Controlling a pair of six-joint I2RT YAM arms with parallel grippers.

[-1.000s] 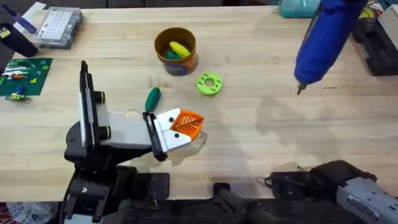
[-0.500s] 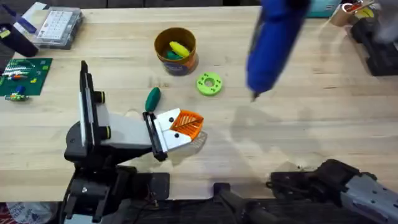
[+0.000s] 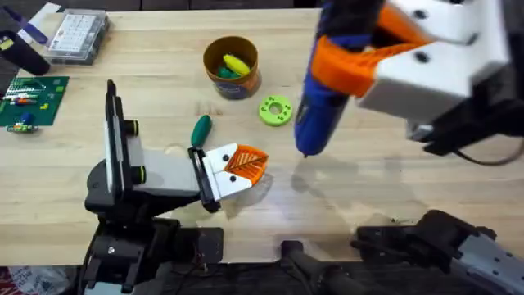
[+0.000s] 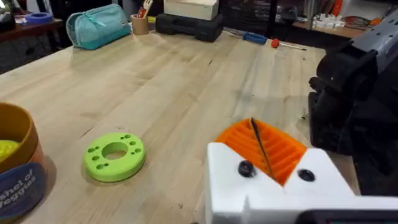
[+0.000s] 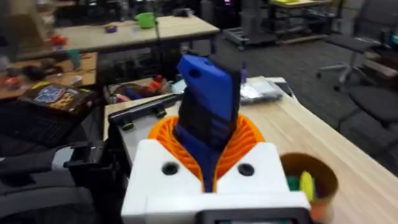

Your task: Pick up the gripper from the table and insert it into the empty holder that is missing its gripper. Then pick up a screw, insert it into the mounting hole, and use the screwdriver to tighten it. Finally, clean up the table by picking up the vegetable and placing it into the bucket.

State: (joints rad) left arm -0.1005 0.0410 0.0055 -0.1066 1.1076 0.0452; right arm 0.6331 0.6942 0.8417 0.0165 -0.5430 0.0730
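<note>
The white holder [image 3: 160,172] with black end plates lies at the lower left. The orange ribbed gripper [image 3: 244,164] sits on a white base at its right end. The left wrist view looks out over that orange finger pair [image 4: 264,152], closed together, with two dark dots on the base; whether a screw fills them I cannot tell. My right gripper [image 3: 348,61] is shut on the blue screwdriver [image 3: 315,115], bit down, its tip just right of the orange gripper. The right wrist view shows the screwdriver [image 5: 208,93] clamped between orange pads [image 5: 163,134]. The dark-green vegetable [image 3: 201,129] lies above the holder. The bucket [image 3: 237,86] stands behind.
A lime-green disc [image 3: 275,111] with holes lies right of the bucket, which holds a yellow piece. A clear parts box [image 3: 75,34] and a green circuit board [image 3: 29,100] sit at the far left. A teal pouch [image 4: 96,26] and a black case [image 4: 189,23] line the far edge.
My right arm has carried the screwdriver left and toward the holder. Its white body and orange fingers have come into the overhead view. The holder, vegetable and bucket have not moved.
</note>
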